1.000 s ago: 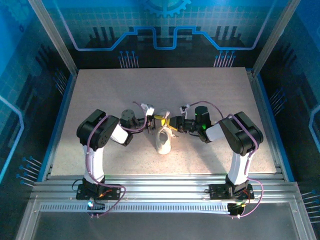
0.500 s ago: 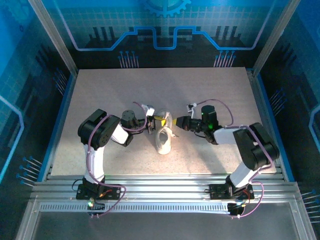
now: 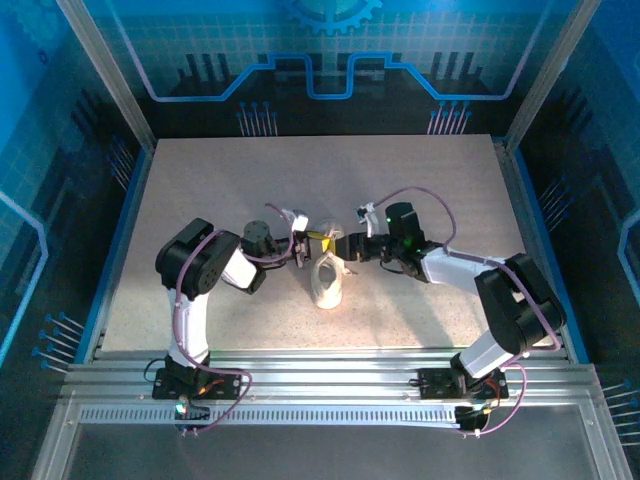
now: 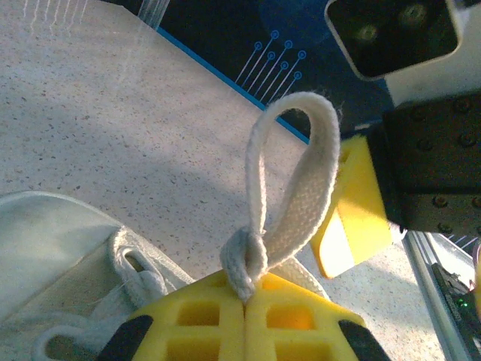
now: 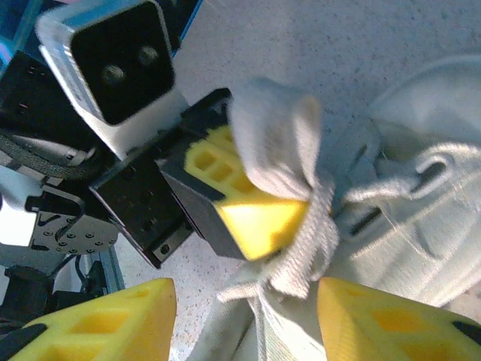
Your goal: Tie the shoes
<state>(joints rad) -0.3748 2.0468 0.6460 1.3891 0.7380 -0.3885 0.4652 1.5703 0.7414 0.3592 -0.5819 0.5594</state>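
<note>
Robot lab test cell; speckled desk fenced by aluminium extrusion posts; blue panels printed with circuit traces and a gear across the frame's top; left arm and right arm bolted to slotted rails at the bottom.

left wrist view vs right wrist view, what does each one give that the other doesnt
Left wrist: the left gripper seen from behind, its tips shut together and pinching the base of an upright lace loop.
Right wrist: the right gripper with its yellow fingers spread apart and nothing clamped, and the bunched laces hanging under the loop.
Both: the white sneaker, the loop, the speckled table, and the other arm's wrist camera close by.
</note>
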